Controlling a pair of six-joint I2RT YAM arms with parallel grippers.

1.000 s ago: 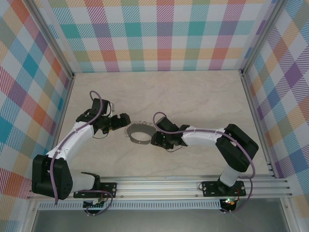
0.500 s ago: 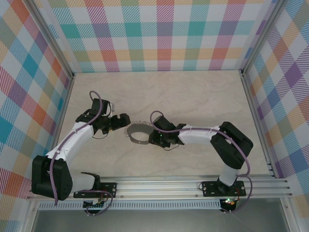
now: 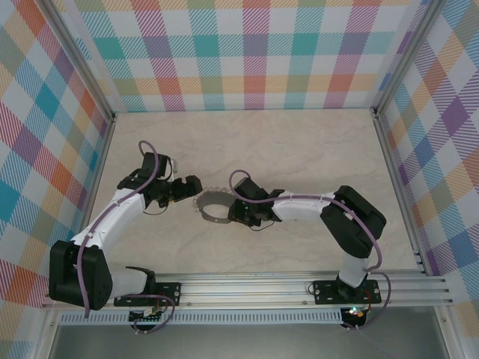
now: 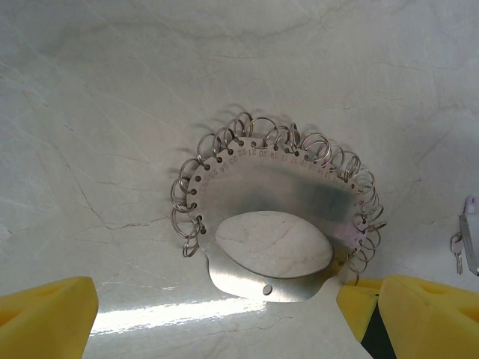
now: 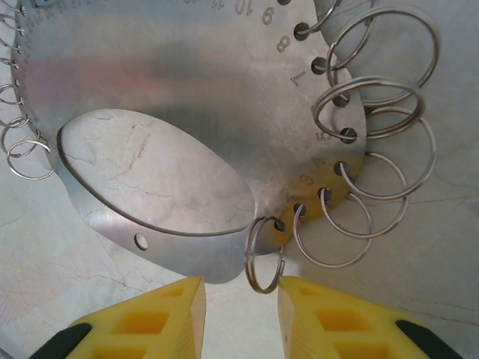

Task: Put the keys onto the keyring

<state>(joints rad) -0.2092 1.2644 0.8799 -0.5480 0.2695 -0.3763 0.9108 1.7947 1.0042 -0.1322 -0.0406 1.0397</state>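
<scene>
The keyring (image 3: 215, 206) is a thin metal plate with an oval hole and several wire rings along its edge, lying flat mid-table. In the left wrist view the keyring (image 4: 269, 202) lies ahead of my left gripper (image 4: 217, 325), whose yellow fingers (image 4: 45, 314) stand wide apart and empty. A tiny key (image 4: 470, 238) with a pale lilac head lies at that view's right edge. My right gripper (image 5: 241, 314) is open with a narrow gap. The lowest small wire ring (image 5: 263, 256) stands just in front of that gap, close to the right finger (image 5: 337, 321). My left gripper (image 3: 190, 187) and right gripper (image 3: 234, 212) flank the plate.
Checked walls (image 3: 247, 52) enclose the pale marble table (image 3: 299, 149) on three sides. An aluminium rail (image 3: 262, 288) runs along the near edge by the arm bases. Bare tabletop stretches behind and to the right of the plate.
My right arm has slid left up to the plate's edge and its jaws have narrowed. The left arm and the plate have stayed put.
</scene>
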